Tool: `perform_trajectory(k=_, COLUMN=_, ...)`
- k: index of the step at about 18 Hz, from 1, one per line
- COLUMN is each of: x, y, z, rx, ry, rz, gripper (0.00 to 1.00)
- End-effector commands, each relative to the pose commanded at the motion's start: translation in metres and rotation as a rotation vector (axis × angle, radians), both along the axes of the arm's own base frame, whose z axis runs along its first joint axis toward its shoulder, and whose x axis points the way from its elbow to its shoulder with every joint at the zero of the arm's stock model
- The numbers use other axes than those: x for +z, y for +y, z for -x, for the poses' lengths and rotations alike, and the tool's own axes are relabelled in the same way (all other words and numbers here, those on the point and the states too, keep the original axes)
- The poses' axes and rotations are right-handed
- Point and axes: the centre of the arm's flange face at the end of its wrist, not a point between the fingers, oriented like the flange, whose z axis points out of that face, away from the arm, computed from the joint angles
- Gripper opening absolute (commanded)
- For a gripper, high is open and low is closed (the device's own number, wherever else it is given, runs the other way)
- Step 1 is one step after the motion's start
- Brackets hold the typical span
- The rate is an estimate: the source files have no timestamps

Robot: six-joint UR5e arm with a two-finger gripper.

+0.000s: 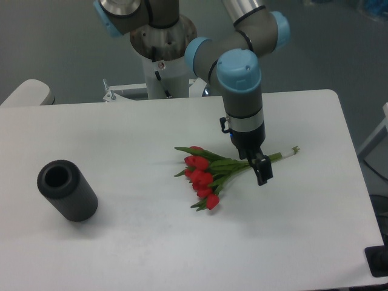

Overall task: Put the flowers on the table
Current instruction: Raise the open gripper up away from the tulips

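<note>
Flowers (209, 173) flat on table (121, 242), pincer (259, 168) over stems, spread/pressed tog. unclear.

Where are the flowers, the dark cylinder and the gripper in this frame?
flowers (203, 173), fixed camera view, on the cluster of red tulip heads.
dark cylinder (76, 197), fixed camera view, on its curved side wall.
gripper (260, 171), fixed camera view, between the fingers, just above the stems.

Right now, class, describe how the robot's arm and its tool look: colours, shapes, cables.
The arm has silver-grey round tubes joined by grey joints with light blue caps. A white band rings the wrist above a small black tool with two thin fingers. A short dark cable loops beside the wrist.
</note>
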Motion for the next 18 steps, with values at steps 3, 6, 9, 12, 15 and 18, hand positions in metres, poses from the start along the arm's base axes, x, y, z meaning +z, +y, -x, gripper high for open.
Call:
perform_trajectory(k=3, x=0.013, y=0.029, z=-0.002, rx=0.035, ry=-0.018, rz=-0.035, gripper=0.99)
perform_trajectory(k=6, x=0.028, y=0.048, z=-0.001, rx=0.085, ry=-0.064, rz=-0.070, gripper=0.99)
perform_trajectory(k=9, x=0.047, y=0.062, z=0.006, rx=0.119, ry=-0.123, rz=-0.133, gripper=0.99)
perform_trajectory(k=12, x=0.061, y=0.074, z=0.010, rx=0.099, ry=-0.187, rz=-0.167, gripper=0.99)
perform_trajectory(k=15, x=0.070, y=0.083, z=0.019, rx=0.097, ry=-0.197, rz=-0.164, gripper=0.99)
perform_trajectory(k=18, x=0.073, y=0.095, z=0.015, rx=0.078, ry=-0.194, rz=-0.166, gripper=0.99)
